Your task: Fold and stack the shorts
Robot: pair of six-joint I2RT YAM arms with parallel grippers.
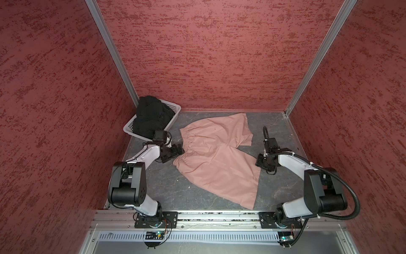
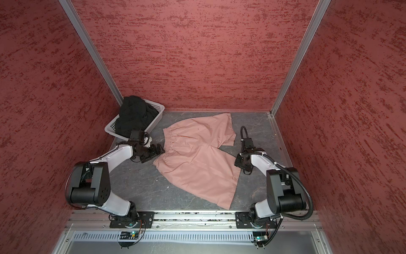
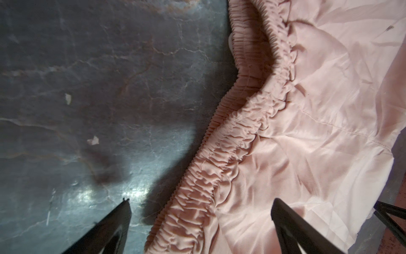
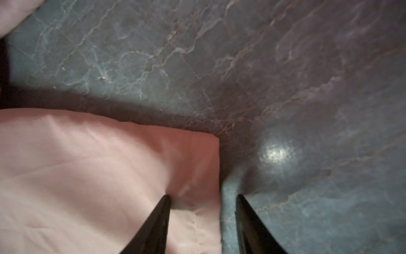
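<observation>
The dusty-pink shorts [image 1: 215, 158] [image 2: 197, 158] lie spread flat on the dark table, waistband to the left and legs to the right. My left gripper [image 1: 181, 149] [image 3: 201, 200] stands wide open over the gathered waistband [image 3: 219, 167], one finger above the table and the other above the cloth. My right gripper [image 1: 258, 161] [image 4: 203, 195] is open astride the hem corner [image 4: 197, 158] of the near leg, gripping nothing. The black shorts [image 1: 151, 116] [image 2: 134, 114] sit bunched in the basket.
The white perforated basket [image 1: 173, 107] [image 2: 158, 106] stands in the back left corner, close behind my left wrist. Red walls close in the table [image 1: 175, 191] on three sides. An aluminium rail with both arm bases runs along the front edge.
</observation>
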